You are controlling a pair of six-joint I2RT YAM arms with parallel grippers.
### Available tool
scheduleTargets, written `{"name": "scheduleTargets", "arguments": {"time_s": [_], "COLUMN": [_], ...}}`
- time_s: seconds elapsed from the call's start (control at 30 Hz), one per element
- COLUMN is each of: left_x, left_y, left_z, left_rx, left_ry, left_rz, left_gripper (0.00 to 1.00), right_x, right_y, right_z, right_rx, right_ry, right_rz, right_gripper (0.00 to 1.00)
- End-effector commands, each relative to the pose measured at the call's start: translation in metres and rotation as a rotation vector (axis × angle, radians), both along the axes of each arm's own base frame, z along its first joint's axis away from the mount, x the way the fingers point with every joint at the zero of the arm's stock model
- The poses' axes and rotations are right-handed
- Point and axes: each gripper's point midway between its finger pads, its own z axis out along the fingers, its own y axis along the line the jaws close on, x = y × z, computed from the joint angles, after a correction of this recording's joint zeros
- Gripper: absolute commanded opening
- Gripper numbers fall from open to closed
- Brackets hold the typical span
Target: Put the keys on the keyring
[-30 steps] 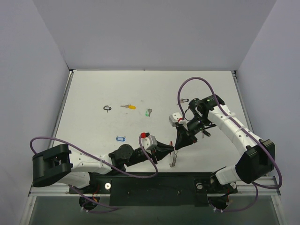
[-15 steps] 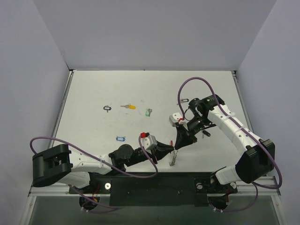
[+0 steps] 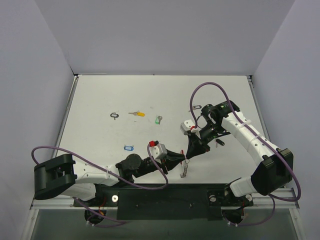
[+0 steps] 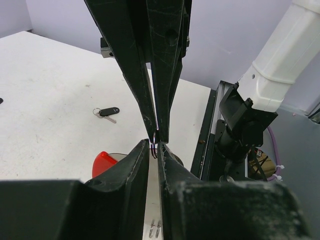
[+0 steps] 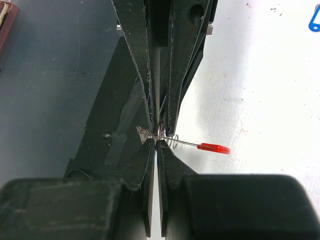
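My left gripper (image 3: 183,159) and right gripper (image 3: 189,153) meet tip to tip above the table's near middle. Both are shut on the keyring's thin silver ring (image 4: 155,148). In the right wrist view the ring's wire loops (image 5: 146,134) sit at my closed fingertips (image 5: 150,145), and the red band (image 5: 214,147) sticks out to the right. The red band also shows in the left wrist view (image 4: 103,162). Silver pieces (image 3: 185,170) hang below the grippers. Loose keys lie on the table: black-tagged (image 3: 115,115), yellow (image 3: 138,114), green (image 3: 158,120), blue (image 3: 129,148) and another black-tagged one (image 3: 196,107).
The white table (image 3: 100,95) has grey walls on three sides. A black rail (image 3: 165,197) with the arm bases runs along the near edge. Purple cables (image 3: 205,86) loop over both arms.
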Motion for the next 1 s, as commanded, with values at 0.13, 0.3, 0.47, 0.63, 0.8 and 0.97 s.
{"name": "scheduleTargets", "arguments": {"time_s": [0.13,0.3,0.47,0.63,0.8,0.97], "left_x": [0.003,0.003,0.002,0.005,0.008,0.013], "left_y": [0.000,0.000,-0.002,-0.002,0.002,0.010], "left_z": [0.040,0.039,0.038,0.036,0.031,0.032], "left_rx": [-0.111,-0.106,-0.099,-0.084,-0.050,-0.013], "left_ry": [-0.030,-0.030,-0.030,-0.023,-0.034,-0.068], "left_rz": [0.024,0.021,0.016,0.027,0.052,0.089], "left_gripper": [0.23,0.22,0.04,0.00,0.00,0.00], "right_x": [-0.014,-0.014,-0.015,-0.016,-0.017,-0.015], "right_y": [0.001,0.001,0.000,0.000,0.000,-0.005], "right_z": [0.017,0.018,0.018,0.018,0.021,0.028], "right_rx": [0.027,0.028,0.027,0.031,0.037,0.057], "right_ry": [0.088,0.091,0.095,0.095,0.096,0.118], "right_rz": [-0.001,0.001,0.003,0.007,0.008,-0.041], "right_gripper": [0.00,0.00,0.00,0.00,0.03,0.37]}}
